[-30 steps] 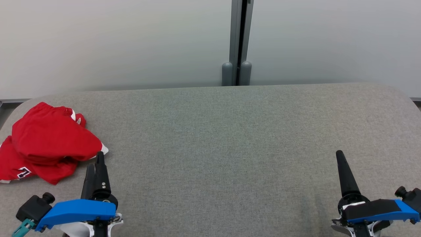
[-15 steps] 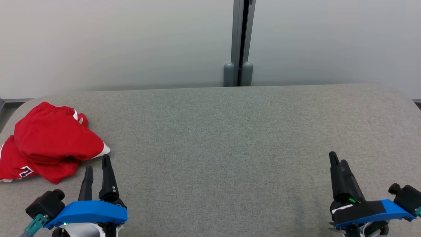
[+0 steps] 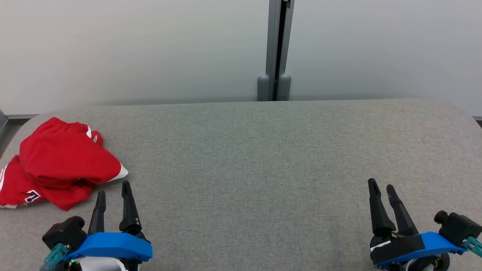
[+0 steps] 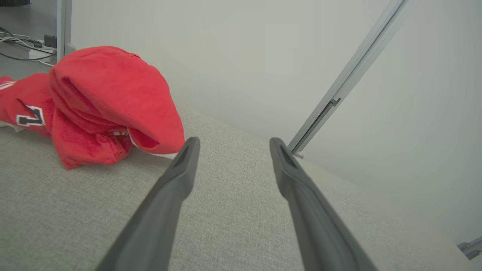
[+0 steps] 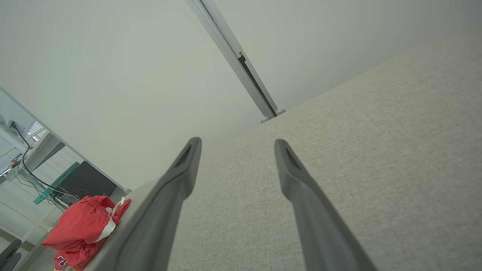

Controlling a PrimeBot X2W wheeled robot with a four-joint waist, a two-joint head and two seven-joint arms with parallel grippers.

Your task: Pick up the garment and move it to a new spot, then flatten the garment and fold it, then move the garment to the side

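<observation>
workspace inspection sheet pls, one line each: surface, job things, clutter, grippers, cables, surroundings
surface: grey fabric-covered table with rounded far corners, bare across the middle and right
job's things: red garment with white trim, crumpled in a heap at the table's left end, not flattened or folded
clutter: nothing seen
grippers: left gripper open, tips just short of the garment and apart from it; right gripper open over bare fabric at the right, holding nothing
cables: loose cables on the floor beyond the table's left end, off the surface
surroundings: pale wall panels behind the table, joined by a grey post
</observation>
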